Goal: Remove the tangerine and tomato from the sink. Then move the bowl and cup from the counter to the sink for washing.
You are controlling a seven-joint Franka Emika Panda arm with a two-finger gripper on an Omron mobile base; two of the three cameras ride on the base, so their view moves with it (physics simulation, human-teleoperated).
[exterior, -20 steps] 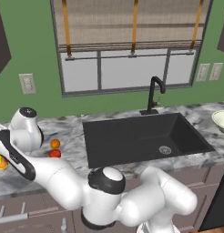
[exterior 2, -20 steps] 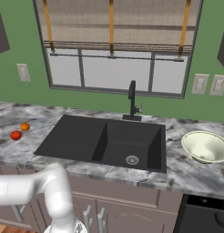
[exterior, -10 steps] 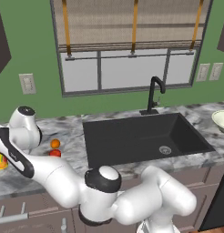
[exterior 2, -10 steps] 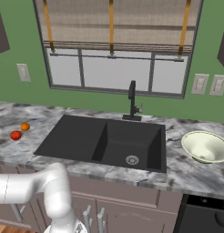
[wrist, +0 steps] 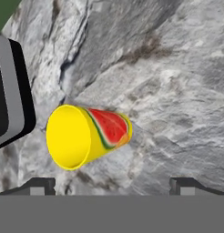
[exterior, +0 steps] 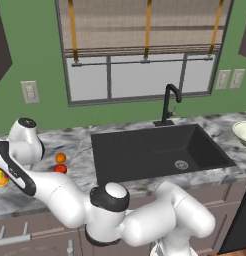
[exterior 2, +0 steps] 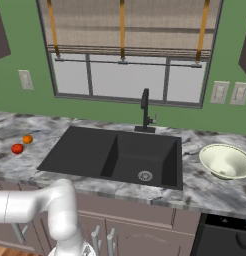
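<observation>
Here, by label:

Jaws [wrist: 112,184]: spread wide with nothing between them; in the hand view the two dark finger tips [wrist: 36,185] rise far apart at the bottom, each clear of the cup.

Cup [wrist: 86,135]: yellow, with a watermelon-slice mark in red and green on its side. In the hand view its wide mouth faces the camera and the narrow base points away. It sits just beyond the jaws, nearer the tip on the left of that view than the other one, not touching either. In the left base view a bit of yellow shows at the far left end of the desk, beside the arm's dark wrist band.

Desk [exterior 2: 205,187]: grey-white marbled stone over brown cabinets; bare stone surrounds the cup in the hand view.

Tangerine [exterior: 60,158]: on the desk left of the sink, toward the back edge, out of the basin.

Tomato [exterior: 60,169]: on the desk just in front of the tangerine, close beside it; whether the two touch I cannot tell.

Sink [exterior 2: 90,155]: black basin set in the middle of the desk, round metal drain toward its right front, black curved faucet [exterior 2: 145,111] at its back edge.

Bowl [exterior 2: 226,161]: pale cream, upright on the desk right of the sink, near the right end, well apart from the cup.

Arm: reaches far to the left end of the desk in the left base view.
</observation>
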